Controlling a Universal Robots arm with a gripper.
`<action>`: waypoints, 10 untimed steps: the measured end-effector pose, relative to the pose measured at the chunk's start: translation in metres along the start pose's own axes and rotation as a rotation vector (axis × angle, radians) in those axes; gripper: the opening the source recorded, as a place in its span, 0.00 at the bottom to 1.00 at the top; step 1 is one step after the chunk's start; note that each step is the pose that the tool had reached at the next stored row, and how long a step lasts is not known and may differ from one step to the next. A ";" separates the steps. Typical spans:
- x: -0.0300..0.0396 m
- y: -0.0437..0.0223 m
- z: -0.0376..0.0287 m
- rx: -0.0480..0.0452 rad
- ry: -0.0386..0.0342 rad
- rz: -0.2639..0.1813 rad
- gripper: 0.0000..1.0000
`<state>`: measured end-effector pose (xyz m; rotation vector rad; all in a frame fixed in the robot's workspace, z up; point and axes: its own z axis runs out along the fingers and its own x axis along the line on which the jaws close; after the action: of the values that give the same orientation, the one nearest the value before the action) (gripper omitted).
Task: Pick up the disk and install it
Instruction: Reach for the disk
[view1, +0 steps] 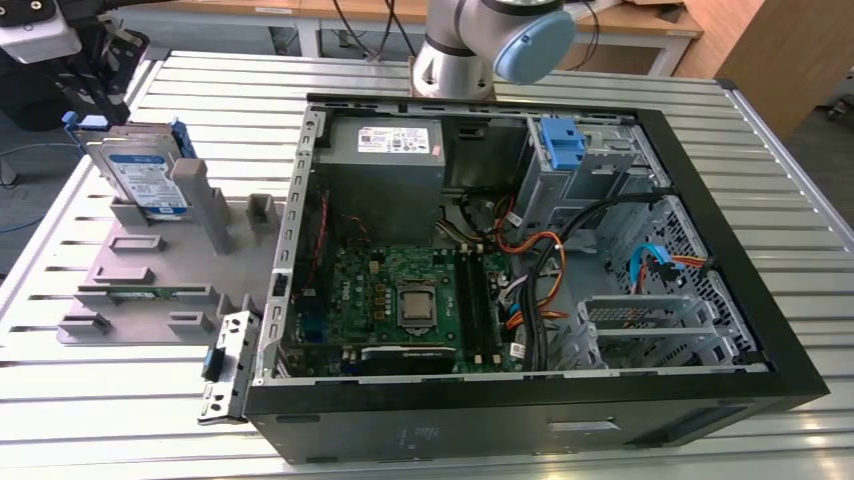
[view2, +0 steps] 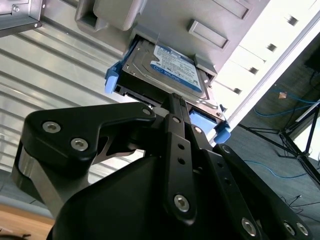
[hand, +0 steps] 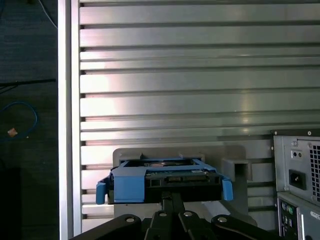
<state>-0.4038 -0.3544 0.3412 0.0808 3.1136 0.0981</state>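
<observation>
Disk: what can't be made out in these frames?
- Exterior view: lower end of the disk, hidden by the grey fixture it stands in.
- Second wrist view: its far end, tucked into that fixture.
- Both wrist views: the middle of its near edge, covered by the gripper.

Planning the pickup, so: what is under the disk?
The disk stands on edge in a grey holder, which lies on the slatted table. Its lower edge and the slot's inside are hidden by the holder's walls.
</observation>
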 end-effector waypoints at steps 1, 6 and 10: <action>0.0000 0.0000 -0.0007 0.0000 0.0000 0.000 0.11; 0.0000 0.0001 -0.0008 -0.0001 0.0001 0.000 0.11; -0.0002 0.0000 -0.0003 0.0021 0.0408 0.003 0.11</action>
<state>-0.4035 -0.3543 0.3416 0.0839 3.1545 0.0977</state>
